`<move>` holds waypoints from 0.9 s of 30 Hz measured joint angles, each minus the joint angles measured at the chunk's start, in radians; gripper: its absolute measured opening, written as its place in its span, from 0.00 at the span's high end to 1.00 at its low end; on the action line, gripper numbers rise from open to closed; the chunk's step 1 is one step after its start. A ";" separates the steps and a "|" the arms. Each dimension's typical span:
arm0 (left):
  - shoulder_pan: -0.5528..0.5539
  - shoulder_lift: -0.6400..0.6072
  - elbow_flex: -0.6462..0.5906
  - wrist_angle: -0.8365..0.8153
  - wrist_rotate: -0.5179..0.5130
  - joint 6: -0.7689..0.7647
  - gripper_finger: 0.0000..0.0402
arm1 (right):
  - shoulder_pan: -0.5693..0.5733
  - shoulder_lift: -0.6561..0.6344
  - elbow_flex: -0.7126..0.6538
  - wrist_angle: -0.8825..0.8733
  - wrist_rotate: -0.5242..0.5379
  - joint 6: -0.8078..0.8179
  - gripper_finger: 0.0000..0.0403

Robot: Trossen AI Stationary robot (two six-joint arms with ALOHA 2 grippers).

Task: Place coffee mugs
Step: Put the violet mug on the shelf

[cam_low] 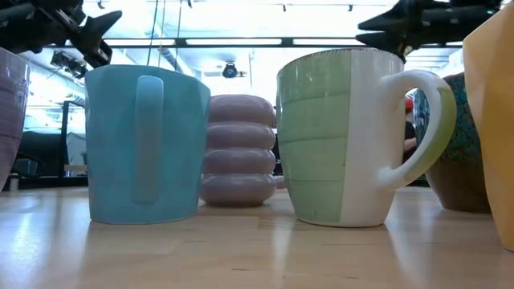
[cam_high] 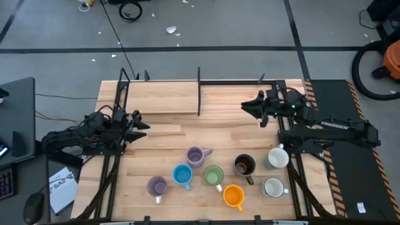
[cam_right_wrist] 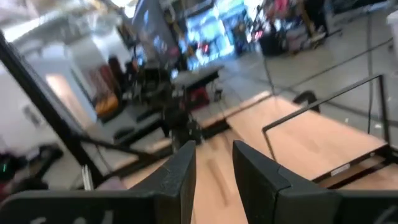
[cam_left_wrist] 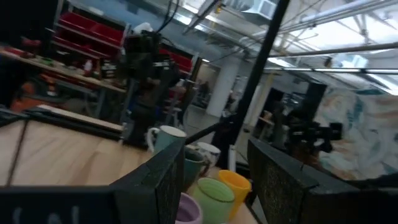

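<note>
Several coffee mugs stand upright on their bases in a cluster on the near half of the wooden table (cam_high: 156, 100): a lilac mug (cam_high: 197, 155), a second lilac mug (cam_high: 156, 185), blue (cam_high: 182, 175), green (cam_high: 213, 175), orange (cam_high: 233, 196), dark brown (cam_high: 244, 165) and two white mugs (cam_high: 277, 157) (cam_high: 273, 187). My left gripper (cam_high: 144, 122) hovers open at the table's left side, away from the mugs, fingers partly apart (cam_left_wrist: 214, 149). My right gripper (cam_high: 245, 106) hangs over the far right of the table, open with a narrow gap (cam_right_wrist: 213, 146) and nothing in it.
A black metal frame with an upright post (cam_high: 199, 90) stands on the far half of the table, with rails down both sides. The bare wood between the two grippers is free room. In the low view the orange mug stands closest.
</note>
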 joint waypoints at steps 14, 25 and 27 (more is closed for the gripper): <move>0.000 0.001 0.000 0.002 -0.212 -0.065 0.55 | 0.122 0.381 0.322 -0.433 0.055 -0.374 0.72; 0.000 0.001 0.000 -0.005 -0.213 -0.133 0.55 | 0.223 0.678 0.592 -0.554 0.112 -0.463 0.60; 0.000 0.001 0.000 -0.011 -0.210 -0.140 0.55 | 0.238 0.724 0.633 -0.561 0.111 -0.473 0.59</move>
